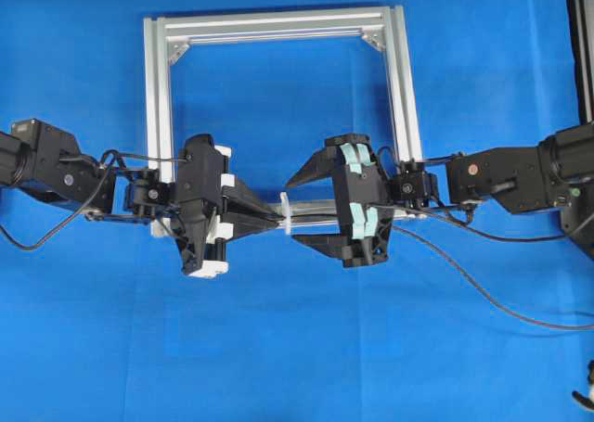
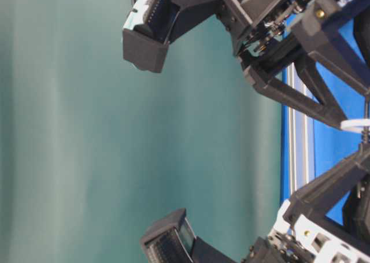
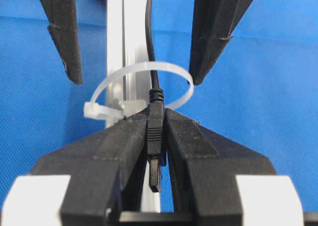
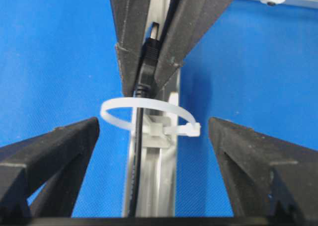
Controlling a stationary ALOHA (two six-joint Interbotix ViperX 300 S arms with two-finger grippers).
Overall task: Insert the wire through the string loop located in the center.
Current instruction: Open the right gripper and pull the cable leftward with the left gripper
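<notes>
Fingers [image 3: 198,151] of the left gripper [image 3: 156,136], black and wedge-shaped, are clenched on the small dark connector plug of the thin black wire [image 3: 155,129]. Its metallic tip points back toward the left wrist camera. From the plug, the wire's cable runs away through the tiny whitish translucent string loop [image 3: 144,82], which stands upright on the front bar of the silver aluminium frame [image 1: 278,23].

Seen from overhead, the frame is an open square lying on the blue table cover [image 1: 278,348], and both arms meet at the middle of its front bar. On the far side of the loop, the right gripper [image 4: 154,151] is released: its two black fingers [image 4: 54,156] stand wide apart, one on each side of the wire and loop, touching neither.

No brand, label or legible writing shows in any view.
</notes>
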